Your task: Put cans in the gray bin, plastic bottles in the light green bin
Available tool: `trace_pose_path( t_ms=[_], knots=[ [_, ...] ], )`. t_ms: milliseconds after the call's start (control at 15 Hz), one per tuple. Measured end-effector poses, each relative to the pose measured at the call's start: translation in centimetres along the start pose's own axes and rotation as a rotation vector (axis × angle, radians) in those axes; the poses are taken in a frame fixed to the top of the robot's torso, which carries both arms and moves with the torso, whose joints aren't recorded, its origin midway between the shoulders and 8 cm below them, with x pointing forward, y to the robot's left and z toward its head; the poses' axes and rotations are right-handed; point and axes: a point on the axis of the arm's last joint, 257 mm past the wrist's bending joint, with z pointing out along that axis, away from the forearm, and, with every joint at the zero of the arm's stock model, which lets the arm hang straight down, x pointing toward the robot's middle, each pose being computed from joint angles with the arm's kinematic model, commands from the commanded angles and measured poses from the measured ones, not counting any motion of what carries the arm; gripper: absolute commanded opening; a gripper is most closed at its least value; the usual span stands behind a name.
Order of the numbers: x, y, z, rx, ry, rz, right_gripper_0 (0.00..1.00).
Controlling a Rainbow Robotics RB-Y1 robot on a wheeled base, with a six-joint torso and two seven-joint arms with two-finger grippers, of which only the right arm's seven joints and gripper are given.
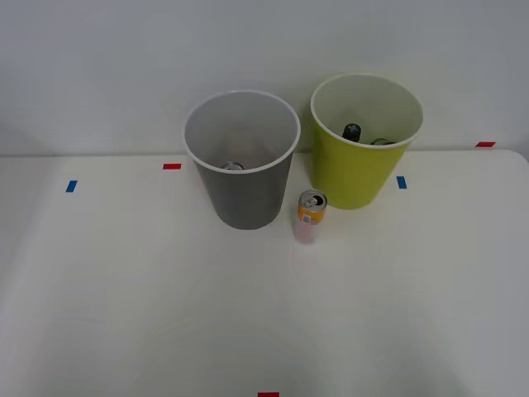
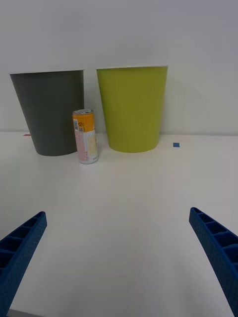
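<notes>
A slim can [image 1: 310, 217], orange above and pink below with a silver top, stands upright on the white table between the gray bin [image 1: 242, 160] and the light green bin [image 1: 364, 141], just in front of them. Another can's silver top [image 1: 233, 166] shows at the bottom of the gray bin. Inside the light green bin lie plastic bottles, one with a dark cap [image 1: 352, 131] and one greenish [image 1: 382, 141]. In the right wrist view my right gripper [image 2: 119, 257] is open, its blue fingers [image 2: 20, 247] wide apart and well short of the can [image 2: 85, 136], the gray bin [image 2: 49, 111] and the green bin [image 2: 132, 106].
Small red tape marks [image 1: 172, 166] and blue tape marks [image 1: 71, 186] dot the white table [image 1: 165, 314]. A white wall rises right behind the bins. Open tabletop stretches between the gripper and the can.
</notes>
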Motion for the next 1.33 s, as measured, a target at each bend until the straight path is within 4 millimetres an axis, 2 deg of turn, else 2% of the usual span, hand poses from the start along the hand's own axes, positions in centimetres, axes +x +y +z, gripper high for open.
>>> trace_pose_path(
  t_ms=[1333],
  knots=[
    [0.00, 0.00, 0.00, 0.000, 0.000, 0.000, 1.00]
  ],
)
